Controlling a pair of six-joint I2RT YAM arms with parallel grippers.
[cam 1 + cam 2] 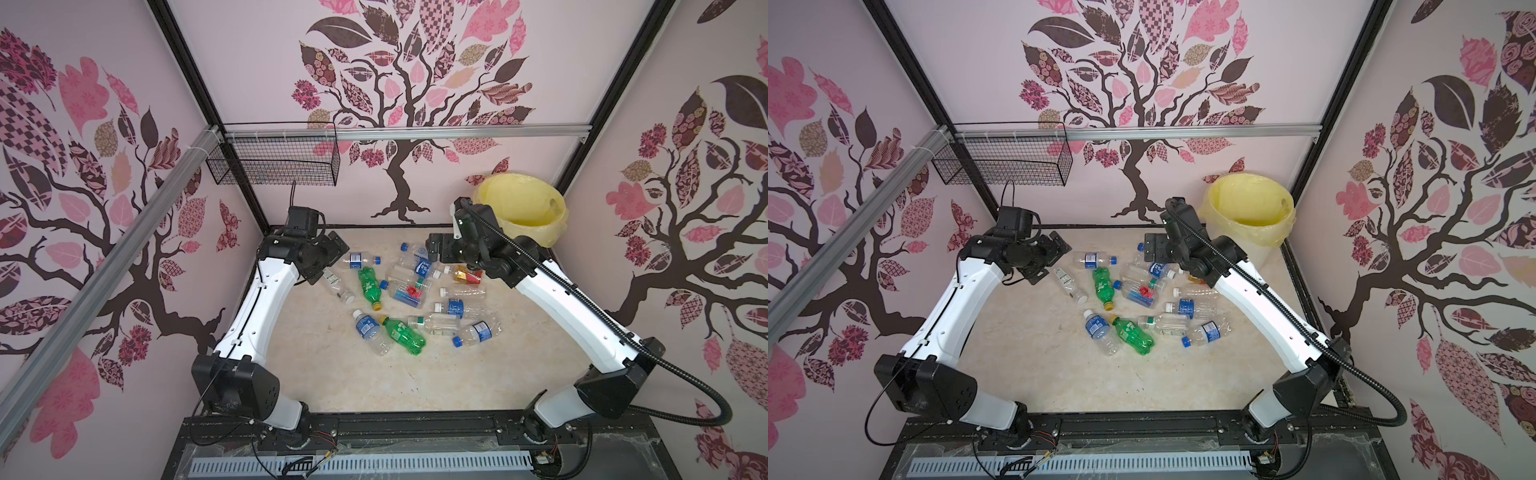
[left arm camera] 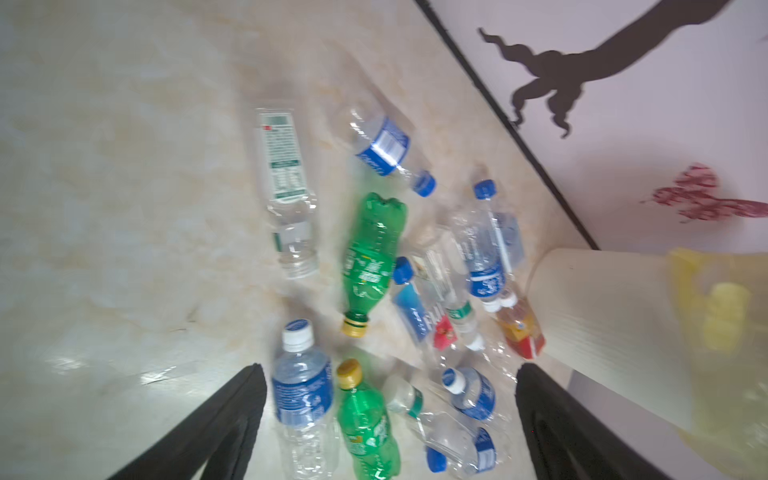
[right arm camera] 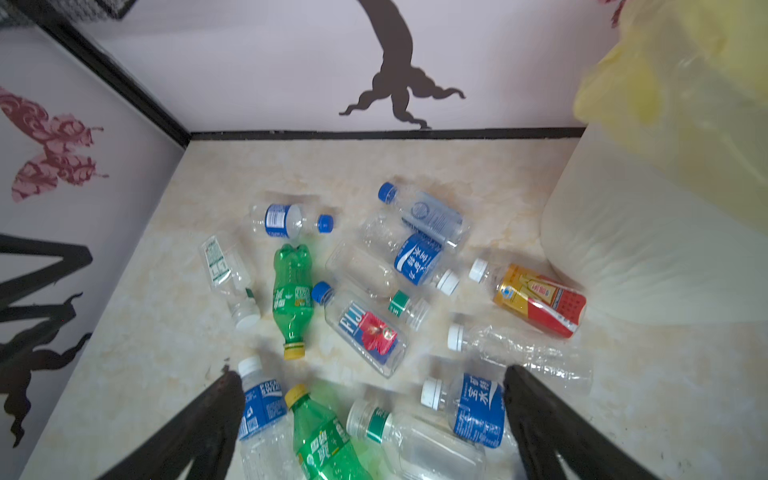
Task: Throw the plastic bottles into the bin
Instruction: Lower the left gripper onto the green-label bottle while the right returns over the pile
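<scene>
The left gripper (image 1: 329, 261) hangs released over the table (image 1: 332, 374), jaws spread wide and empty. The bottles (image 1: 409, 291) lie on their sides in a loose scatter between it and the right gripper (image 1: 436, 251), none held. A clear bottle (image 1: 337, 286) lies just beside the left gripper, and a green bottle (image 1: 370, 286) lies further toward the middle. The right gripper is also spread wide and empty, above the far edge of the scatter, with the red-gold bottle (image 1: 467, 275) near it. The bin (image 1: 536, 235) stands upright just behind and to the right of the right gripper, lined with a yellow bag (image 1: 519, 195).
</scene>
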